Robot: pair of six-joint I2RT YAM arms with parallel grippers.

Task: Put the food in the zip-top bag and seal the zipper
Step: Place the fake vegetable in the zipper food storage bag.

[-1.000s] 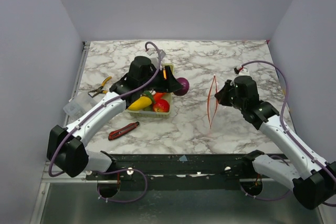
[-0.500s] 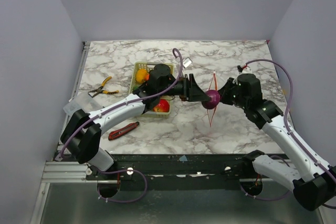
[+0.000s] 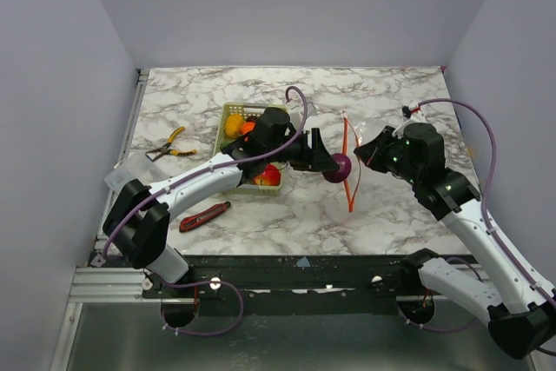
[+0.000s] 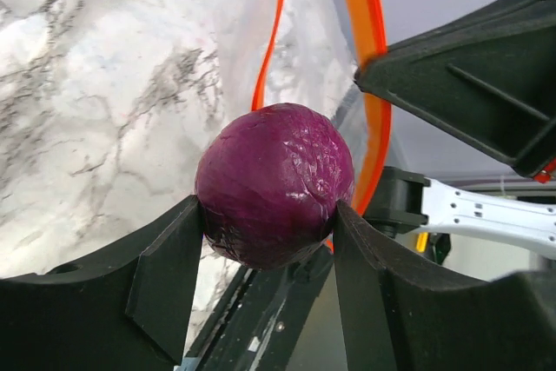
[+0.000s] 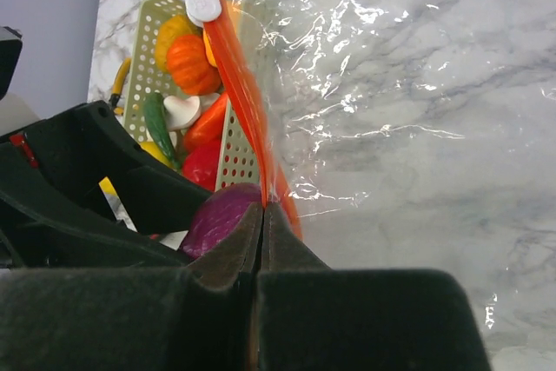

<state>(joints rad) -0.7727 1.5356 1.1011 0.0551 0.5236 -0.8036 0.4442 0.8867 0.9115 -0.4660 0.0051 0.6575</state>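
Observation:
My left gripper [image 3: 334, 163] is shut on a purple toy cabbage [image 4: 274, 182], also seen from above [image 3: 340, 166], and holds it at the mouth of the clear zip-top bag [image 3: 382, 141]. The bag's orange-red zipper strip [image 3: 349, 162] stands upright; both its edges show in the left wrist view [image 4: 369, 67]. My right gripper [image 3: 369, 155] is shut on the zipper strip [image 5: 243, 93] and holds the mouth up. The clear film [image 5: 400, 102] lies over the marble. The other toy foods [image 3: 261, 171] lie in a pale green mesh basket [image 5: 143, 67].
A red-and-black utility knife [image 3: 204, 215] lies near the front left. Yellow-handled pliers [image 3: 167, 144] lie at the left. A clear plastic piece [image 3: 124, 176] sits at the table's left edge. The basket [image 3: 228, 115] stands left of centre behind my left arm.
My left gripper carried the purple cabbage from beside the basket rightward to the bag's mouth, then drew back slightly left. My right gripper raised and shifted the bag's mouth.

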